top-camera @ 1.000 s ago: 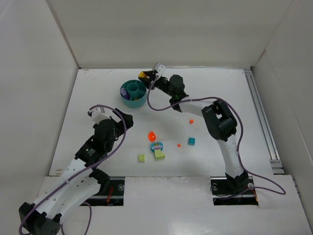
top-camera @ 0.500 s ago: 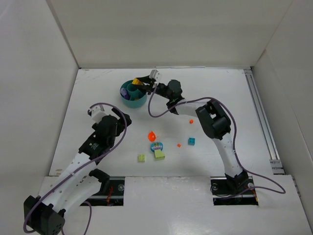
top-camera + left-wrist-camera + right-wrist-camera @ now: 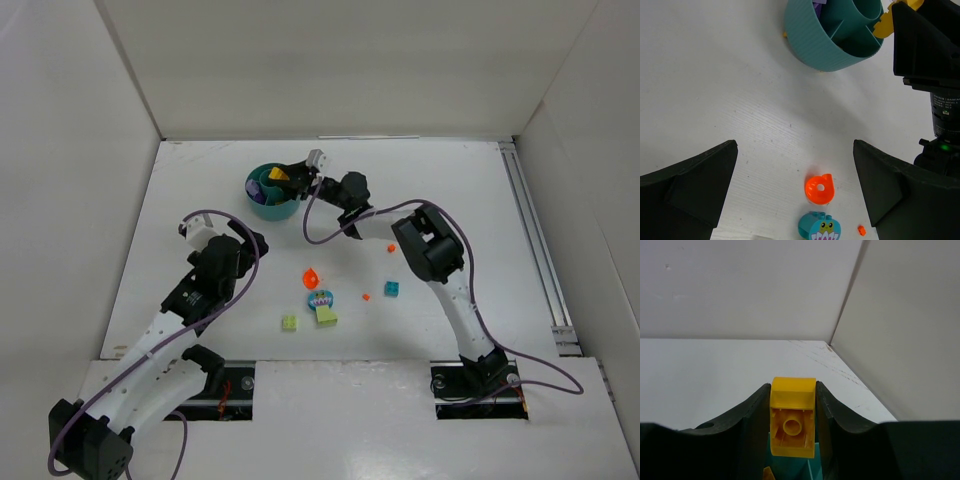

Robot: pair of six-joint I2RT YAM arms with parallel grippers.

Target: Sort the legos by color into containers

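Note:
My right gripper [image 3: 283, 171] is shut on a yellow brick [image 3: 792, 423] and holds it just over the round teal bowl [image 3: 262, 207], above a wedge section. The brick also shows in the top view [image 3: 277, 173]. The bowl holds purple pieces at its left side [image 3: 257, 196]. Its wall shows in the left wrist view [image 3: 810, 37]. My left gripper [image 3: 792, 192] is open and empty above the table, short of an orange round piece [image 3: 819, 188] and a teal frog-face brick [image 3: 819, 227].
On the table lie the orange piece [image 3: 311, 277], the teal frog brick [image 3: 321, 298], two lime green bricks [image 3: 289, 323] [image 3: 326, 316], a small teal brick [image 3: 393, 289] and tiny orange bits [image 3: 366, 296] [image 3: 391, 246]. White walls enclose the table.
My right gripper has carried the yellow brick leftward from beside the bowl's right rim to over the bowl. The left arm has barely moved.

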